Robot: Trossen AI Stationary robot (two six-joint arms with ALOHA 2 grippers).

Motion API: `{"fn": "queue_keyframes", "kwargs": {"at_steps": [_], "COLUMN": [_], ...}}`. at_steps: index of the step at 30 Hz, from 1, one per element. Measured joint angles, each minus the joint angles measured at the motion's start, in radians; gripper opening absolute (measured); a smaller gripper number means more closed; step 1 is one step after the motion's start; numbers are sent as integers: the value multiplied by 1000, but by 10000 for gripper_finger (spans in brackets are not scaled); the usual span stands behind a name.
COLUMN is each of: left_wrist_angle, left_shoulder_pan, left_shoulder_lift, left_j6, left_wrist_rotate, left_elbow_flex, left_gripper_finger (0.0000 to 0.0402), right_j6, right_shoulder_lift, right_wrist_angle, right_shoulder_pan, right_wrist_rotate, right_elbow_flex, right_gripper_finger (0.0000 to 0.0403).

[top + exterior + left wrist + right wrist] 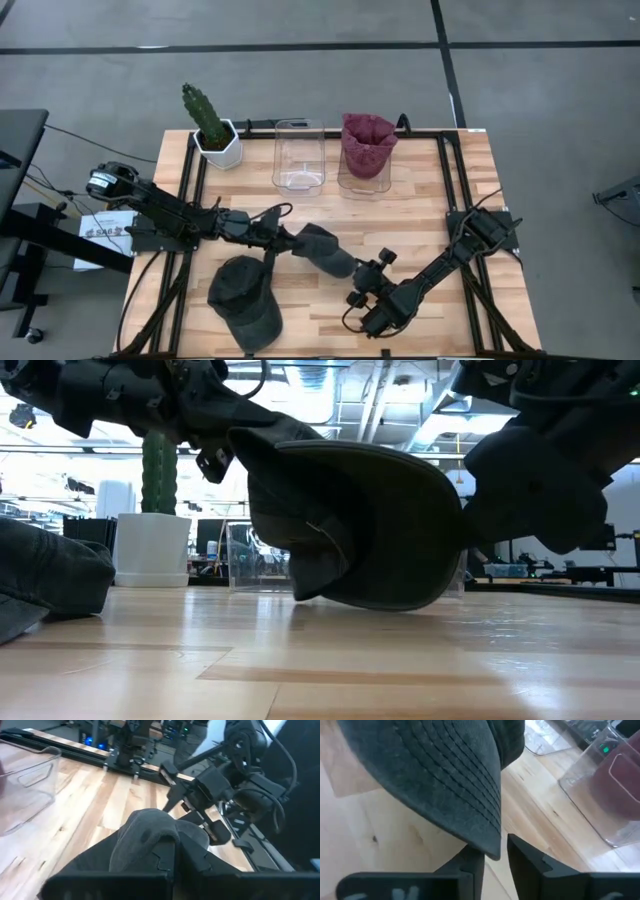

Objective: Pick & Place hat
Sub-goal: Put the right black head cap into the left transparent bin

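Even overhead light fills the room. In the low view, bright ceiling lights (330,400) at 12 o'clock silhouette the hat (360,525); the near table (320,670) blurs.

No legible text; only an unreadable white label (103,232) beside the left arm's base.

The left gripper (285,240) is buried in the grey hat (325,250) — its fingertips hidden. In the low view a second hat (45,585) is cut off at the edge, and the grey hat hides most of the clear bin (240,555).
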Motion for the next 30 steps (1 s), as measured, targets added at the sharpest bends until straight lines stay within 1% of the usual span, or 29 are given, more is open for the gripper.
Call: {"fn": "queue_keyframes", "kwargs": {"at_steps": [4,6,12,16,18,23,30], "left_wrist_angle": [0,-5,-93,-121,-121,-118,-97], "left_shoulder_pan": [38,61,151,190,197,197,196], "left_shoulder_lift": [0,0,0,0,0,0,0], "left_j6": [7,11,-13,-23,-23,-23,-9], "left_wrist_rotate": [90,127,136,158,179,189,291], "left_elbow_flex": [0,0,0,0,0,0,0], "left_gripper_finger": [9,9,9,9,9,9,9], "right_j6": [-9,-27,-49,-49,-43,-28,-12], "right_shoulder_lift": [0,0,-15,-26,-30,-30,-30], "right_wrist_angle": [-4,-9,-35,-35,-34,-30,5], "right_shoulder_pan": [2,8,47,89,108,146,148], "right_wrist_rotate": [-3,-21,-75,-74,-53,24,178], "right_elbow_flex": [0,0,0,0,0,0,0], "right_gripper_finger": [106,119,141,149,152,157,154]}}
